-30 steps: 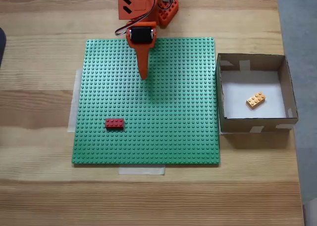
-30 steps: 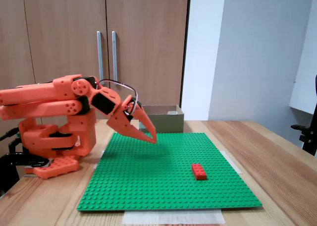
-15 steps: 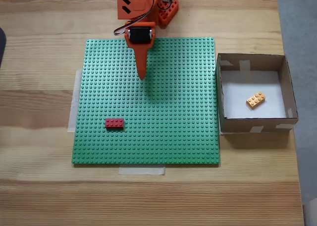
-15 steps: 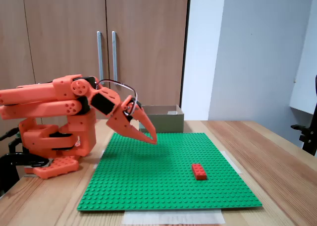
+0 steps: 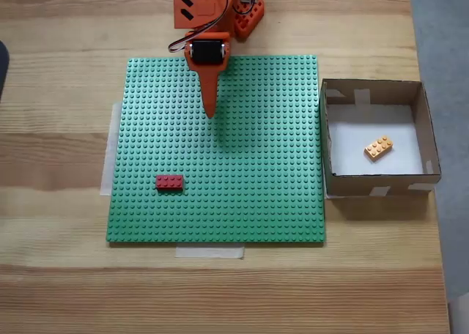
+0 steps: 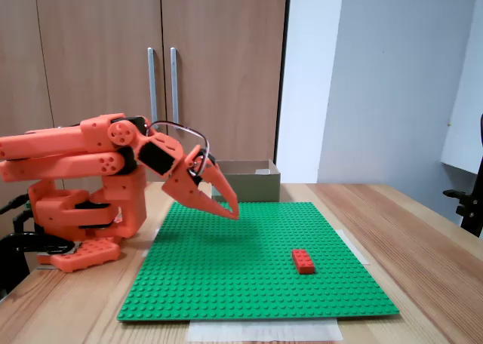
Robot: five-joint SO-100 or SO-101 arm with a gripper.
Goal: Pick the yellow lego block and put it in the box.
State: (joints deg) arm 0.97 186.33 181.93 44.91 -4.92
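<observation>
yellow lego block [image 5: 378,147] lying inside box [image 5: 335,138], tilted | pincer [image 5: 211,114] over green baseplate [image 5: 256,202], well apart from box, seemingly closed, empty | task likely done

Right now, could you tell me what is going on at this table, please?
An orange robot arm is folded back over the far edge of the green baseplate, its gripper shut, empty and held above the studs. The yellow lego block already lies on the white bottom of the box, so that job looks done. A red brick sits untouched on the baseplate.
</observation>
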